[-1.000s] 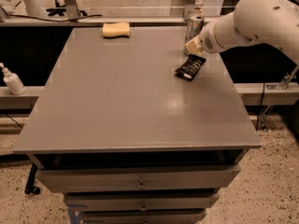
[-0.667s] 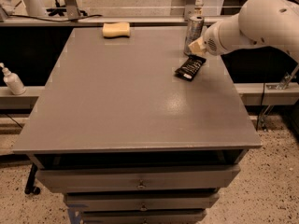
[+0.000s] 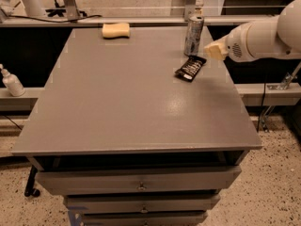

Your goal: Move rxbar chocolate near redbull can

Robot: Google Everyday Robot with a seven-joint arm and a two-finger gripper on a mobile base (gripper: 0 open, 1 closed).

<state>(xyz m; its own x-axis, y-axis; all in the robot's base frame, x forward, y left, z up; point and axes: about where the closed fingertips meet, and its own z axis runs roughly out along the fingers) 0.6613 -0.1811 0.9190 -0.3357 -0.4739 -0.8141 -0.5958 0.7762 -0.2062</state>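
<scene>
Camera view: chocolate bar (image 3: 190, 68) lies flat on the table (image 3: 117, 102), just in front of the can (image 3: 194, 29), long axis diagonal. Pincer (image 3: 215, 51) hangs up-right of it, not touching; can't tell if it's wide or narrow.

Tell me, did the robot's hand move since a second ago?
Yes. The gripper has moved right, away from the redbull can, toward the right edge of the table. The rxbar chocolate lies beside the can.

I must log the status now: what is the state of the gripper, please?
Gripper: open or closed cannot be told; it is right of the redbull can, apart from the rxbar chocolate on the table.
</scene>
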